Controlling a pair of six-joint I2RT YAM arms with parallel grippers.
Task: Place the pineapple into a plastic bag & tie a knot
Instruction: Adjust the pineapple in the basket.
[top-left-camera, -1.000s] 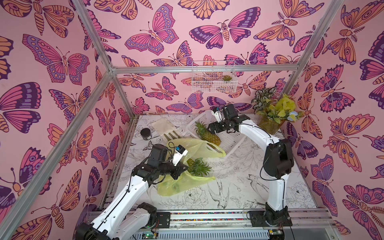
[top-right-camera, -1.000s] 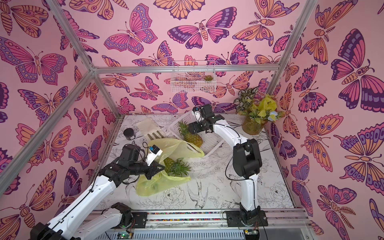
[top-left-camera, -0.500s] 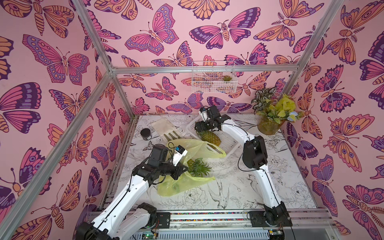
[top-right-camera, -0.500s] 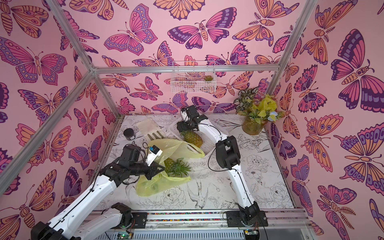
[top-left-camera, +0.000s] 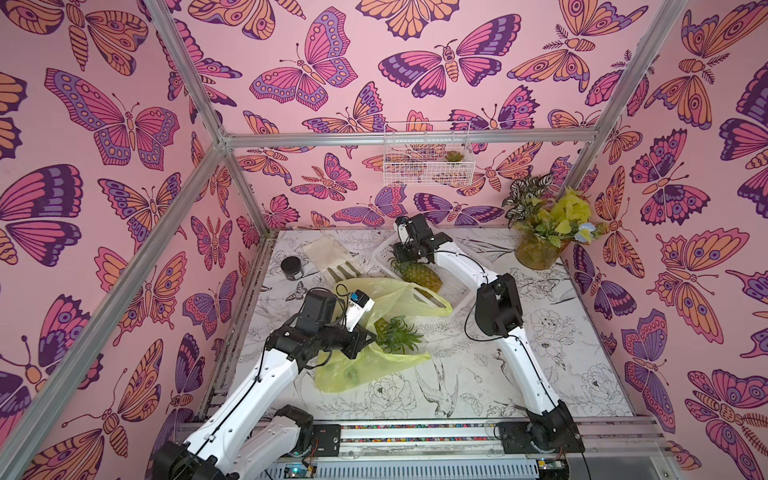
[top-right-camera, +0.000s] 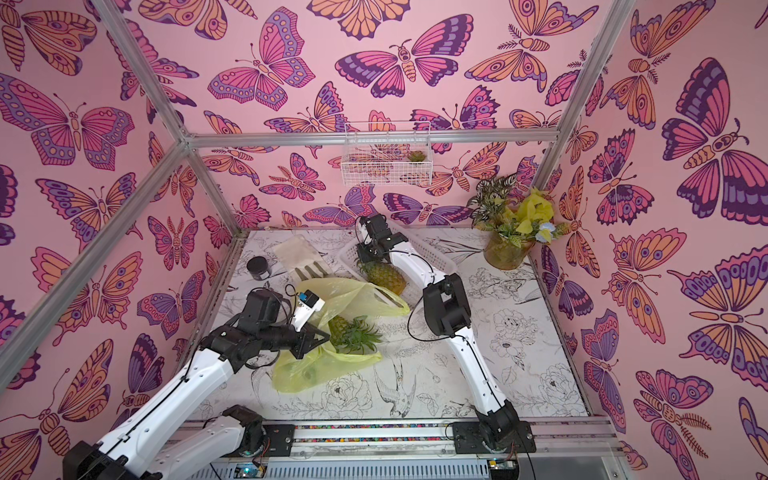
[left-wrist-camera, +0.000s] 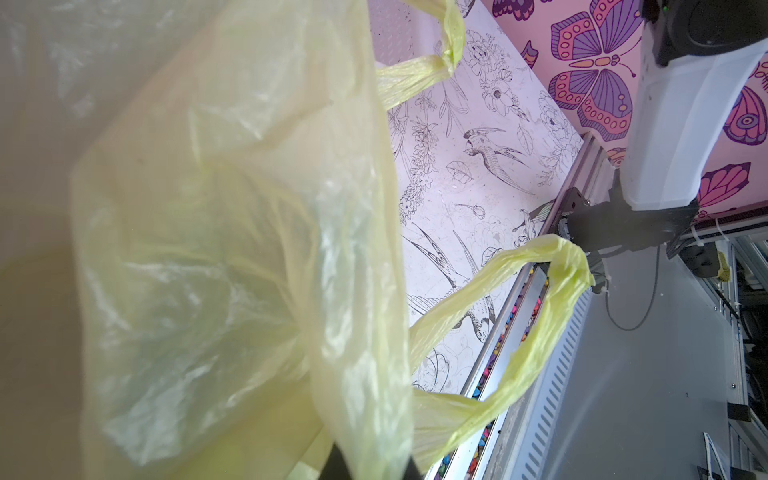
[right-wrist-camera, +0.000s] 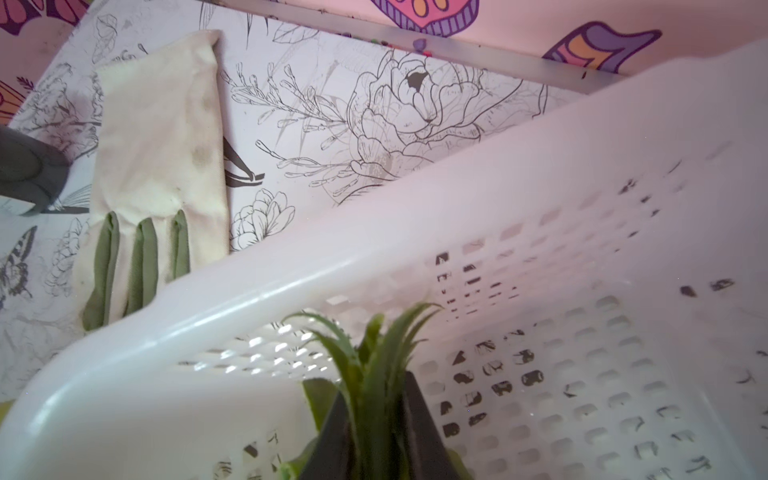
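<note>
A pineapple (top-left-camera: 417, 274) (top-right-camera: 384, 276) lies in the white perforated basket (top-left-camera: 459, 297) at the back. My right gripper (top-left-camera: 401, 254) (right-wrist-camera: 374, 419) is shut on its green crown leaves (right-wrist-camera: 365, 361). The yellow-green plastic bag (top-left-camera: 395, 291) (top-right-camera: 353, 297) lies crumpled mid-table. My left gripper (top-left-camera: 368, 336) (left-wrist-camera: 370, 465) is shut on its film (left-wrist-camera: 249, 249). A second pineapple (top-left-camera: 392, 332) (top-right-camera: 349, 330) rests at the bag's mouth by that gripper, crown to the right. The handle loops (left-wrist-camera: 552, 291) hang loose, and no knot shows.
A cream glove with green fingers (top-left-camera: 328, 257) (right-wrist-camera: 158, 166) and a black jar (top-left-camera: 292, 266) lie at the back left. A potted plant (top-left-camera: 540, 245) stands in the back right corner. A wire basket (top-left-camera: 428, 160) hangs on the back wall.
My right arm swung left across the basket to the pineapple's crown, and its gripper went from open to shut on the leaves. The left arm and the bag stayed put.
</note>
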